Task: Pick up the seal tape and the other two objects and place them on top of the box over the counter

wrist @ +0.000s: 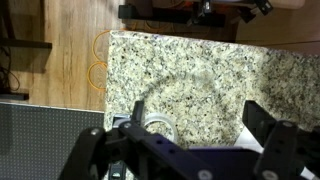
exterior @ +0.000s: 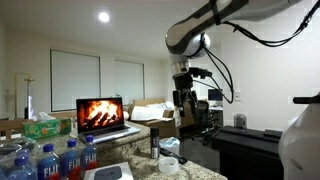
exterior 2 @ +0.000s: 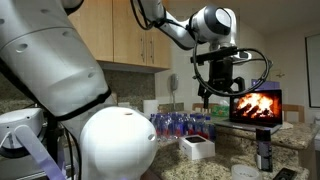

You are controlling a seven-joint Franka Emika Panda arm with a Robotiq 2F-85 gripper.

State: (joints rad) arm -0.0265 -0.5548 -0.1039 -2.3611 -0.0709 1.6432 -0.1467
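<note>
Wrist view, looking down: the fingers [wrist: 272,138] stand spread wide and hold nothing, well above the speckled surface [wrist: 190,70]. The seal tape [wrist: 160,126] lies flat on that surface and shows between the fingers at the lower edge, partly hidden. In an exterior view, the box [exterior 2: 197,148] rests on the surface near the water bottles [exterior 2: 180,123], with nothing on its top. The dark upright cylinder [exterior 2: 264,152] stands near the laptop [exterior 2: 257,106], apart from the box.
</note>
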